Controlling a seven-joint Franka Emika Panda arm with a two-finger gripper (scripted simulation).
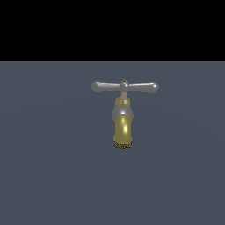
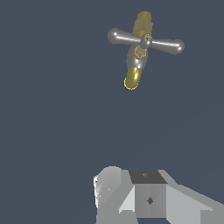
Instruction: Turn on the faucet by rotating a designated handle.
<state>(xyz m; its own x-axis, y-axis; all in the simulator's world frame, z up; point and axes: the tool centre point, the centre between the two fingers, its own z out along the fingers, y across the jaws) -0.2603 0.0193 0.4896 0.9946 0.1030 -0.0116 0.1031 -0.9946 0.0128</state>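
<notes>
The faucet (image 1: 123,127) stands alone on the dark grey floor, its brass-yellow spout ending in a rough speckled tip toward the camera. A grey collar and brass stem carry the handle (image 1: 125,86), a slim grey crossbar with bulbous ends and a small brass knob at its centre, lying level across the exterior view. From the wrist, the faucet (image 2: 134,74) and handle (image 2: 146,41) appear far off. My gripper (image 2: 146,194) shows only as grey-white blocks at the picture's edge, well apart from the faucet. The gap between its fingers is not readable. It does not appear in the exterior view.
A flat dark grey floor (image 1: 52,167) spreads around the faucet, with a black background above it. No other objects show.
</notes>
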